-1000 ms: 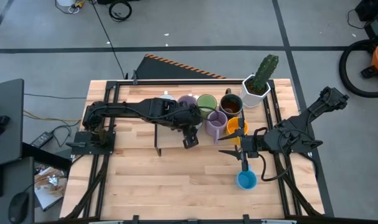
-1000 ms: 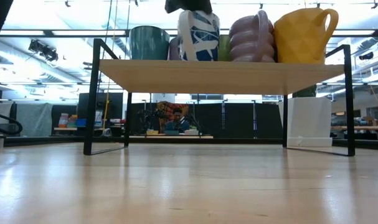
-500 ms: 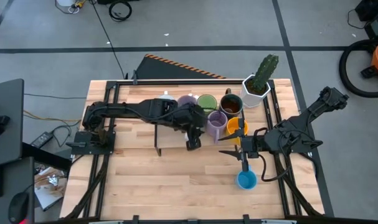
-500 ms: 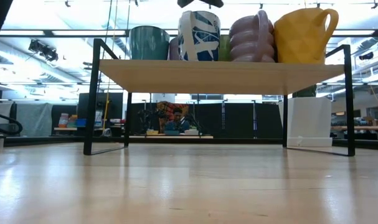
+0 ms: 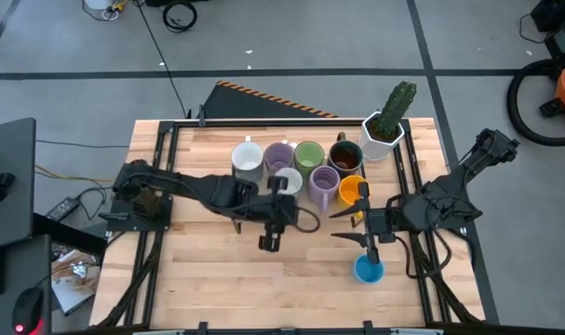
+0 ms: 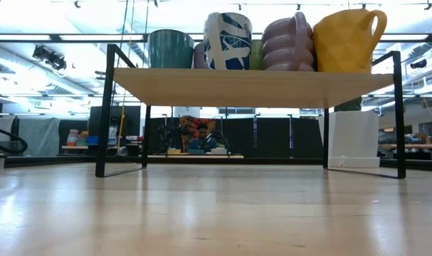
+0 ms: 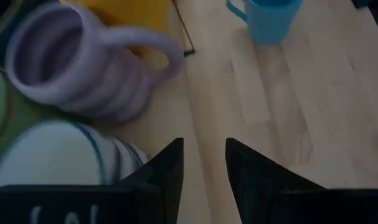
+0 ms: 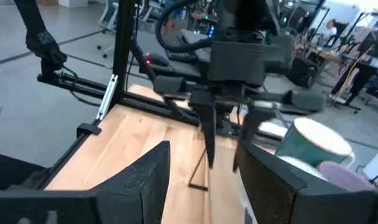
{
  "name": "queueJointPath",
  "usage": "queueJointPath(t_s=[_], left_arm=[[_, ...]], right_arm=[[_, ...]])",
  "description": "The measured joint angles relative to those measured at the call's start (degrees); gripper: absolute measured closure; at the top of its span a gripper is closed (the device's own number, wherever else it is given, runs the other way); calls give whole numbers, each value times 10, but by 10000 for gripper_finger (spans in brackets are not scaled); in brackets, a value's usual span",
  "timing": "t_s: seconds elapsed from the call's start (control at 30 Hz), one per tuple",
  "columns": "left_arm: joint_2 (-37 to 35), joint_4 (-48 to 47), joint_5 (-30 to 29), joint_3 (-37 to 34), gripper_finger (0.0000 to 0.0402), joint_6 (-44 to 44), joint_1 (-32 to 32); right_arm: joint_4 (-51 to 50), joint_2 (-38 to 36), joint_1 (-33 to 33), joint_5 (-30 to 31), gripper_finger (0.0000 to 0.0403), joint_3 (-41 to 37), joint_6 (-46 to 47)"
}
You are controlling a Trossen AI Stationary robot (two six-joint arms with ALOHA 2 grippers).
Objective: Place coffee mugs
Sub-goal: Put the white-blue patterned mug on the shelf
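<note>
From above, the left claw (image 5: 269,241) hangs over the bare wooden worktop (image 5: 217,270), just in front of a low shelf (image 5: 254,209) that carries the mugs. Its fingers stand slightly apart and hold nothing. On the shelf sit a white mug (image 5: 248,158), a lilac mug (image 5: 279,156), a green mug (image 5: 309,154) and a dark brown mug (image 5: 345,155) in the back row. In front of them are a white mug with blue marks (image 5: 288,180), a second lilac mug (image 5: 323,186) and an orange mug (image 5: 351,193). A blue mug (image 5: 368,270) stands alone on the worktop, near the right claw (image 5: 370,247); I cannot tell from here how that claw's fingers stand. A potted cactus (image 5: 386,121) sits at the far right corner.

From table height, the shelf (image 6: 251,84) holds a teal-looking mug (image 6: 170,48), the blue-marked mug (image 6: 228,40), a lilac mug (image 6: 288,44) and the orange mug (image 6: 348,40).

The left wrist camera shows its fingers (image 7: 167,171) parted and empty, near the lilac mug (image 7: 83,65), with the blue mug (image 7: 266,18) farther off.

The right wrist camera shows its fingers (image 8: 145,174) spread open with nothing between them.
</note>
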Motion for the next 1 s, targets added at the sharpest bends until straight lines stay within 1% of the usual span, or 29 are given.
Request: queueJointPath(t_s=[0.07,0.27,0.43,0.53,0.63,0.73,0.87,1.0], left_arm=[[-23,17,-1,-43,276,-6,-11],[-106,116,-10,-167,276,-21,-44],[-153,132,-29,-230,276,-57,-64],[-165,132,-59,-257,276,-83,-73],[-165,138,-73,-272,276,-101,-75],[-160,137,-95,-273,276,-116,-73],[-157,142,-159,-273,276,-128,-66],[-155,148,-175,-273,276,-130,-53]], right_arm=[[-4,2,0,0,210,0,11],[-3,2,-3,1,210,0,15],[-7,2,-8,2,210,0,29],[-9,2,-8,1,210,0,35],[-9,2,-8,2,210,0,38],[-10,2,-8,1,210,0,38],[-10,2,-8,1,210,0,35],[-9,2,-8,1,210,0,34]])
